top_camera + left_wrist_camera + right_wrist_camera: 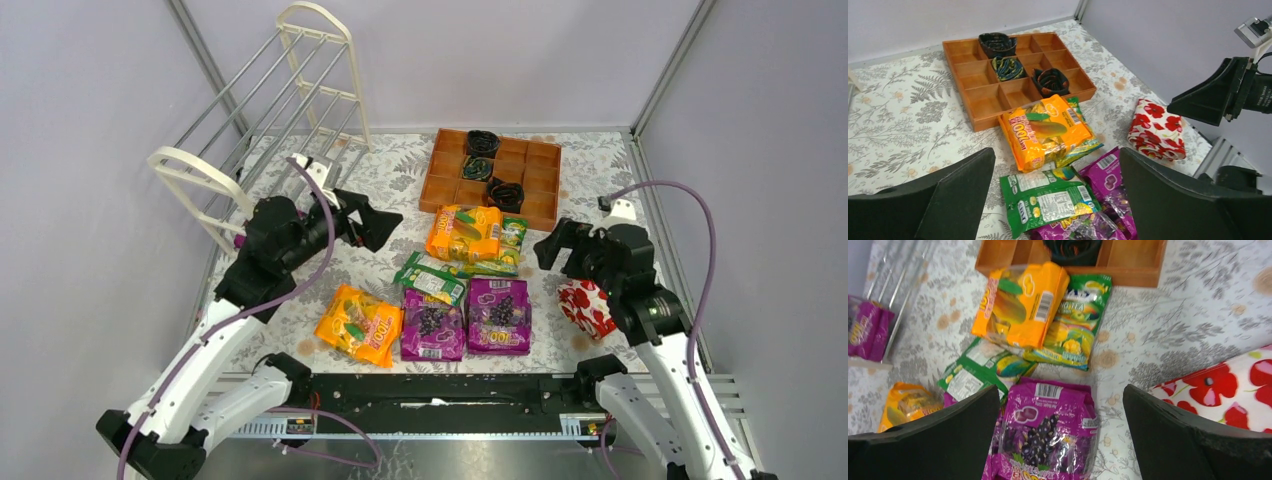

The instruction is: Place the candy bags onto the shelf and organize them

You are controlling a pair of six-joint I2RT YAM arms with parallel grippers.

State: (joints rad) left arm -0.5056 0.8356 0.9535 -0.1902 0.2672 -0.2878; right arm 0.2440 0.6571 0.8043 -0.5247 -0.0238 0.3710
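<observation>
Several candy bags lie on the table's middle. An orange bag (463,232) rests on a green one (507,252) by the tray. Another green bag (432,277), two purple bags (432,325) (498,315) and a second orange bag (358,325) lie nearer. A purple bag (865,330) sits at the foot of the cream shelf (290,100). My left gripper (375,225) is open and empty, above and left of the bags; the green bag (1048,197) lies below its jaws (1055,155). My right gripper (555,245) is open and empty to the right of the bags.
The wooden compartment tray (543,180) with black coils (483,143) stands at the back. A red-and-white floral package (585,305) lies at the right beside my right arm. Walls close the table at left, back and right.
</observation>
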